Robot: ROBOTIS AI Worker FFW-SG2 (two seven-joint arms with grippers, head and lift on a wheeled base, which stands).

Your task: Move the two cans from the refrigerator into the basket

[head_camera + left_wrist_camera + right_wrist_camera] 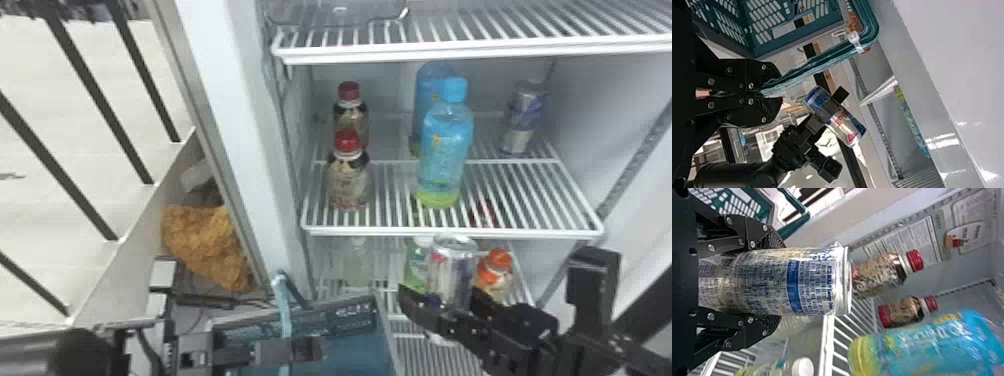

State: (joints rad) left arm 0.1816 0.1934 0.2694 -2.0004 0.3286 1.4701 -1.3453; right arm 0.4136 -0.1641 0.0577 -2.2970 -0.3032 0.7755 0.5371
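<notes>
My right gripper (440,312) is shut on a silver and blue can (452,270) in front of the refrigerator's lower shelves. In the right wrist view that gripper (772,282) has its fingers on both sides of the can (789,282). A second can (523,117) stands at the back right of the middle shelf. At the bottom left is my left gripper (300,348), over the teal basket (357,345); in the left wrist view the gripper (764,93) is closed on the basket's handle (809,70). The held can (842,121) appears there too.
Two blue bottles (446,155) and two red-capped bottles (348,180) stand on the middle shelf (455,231). Below it are a green bottle (416,265) and an orange-capped bottle (496,272). The refrigerator's white side frame (240,125) rises left of the shelves.
</notes>
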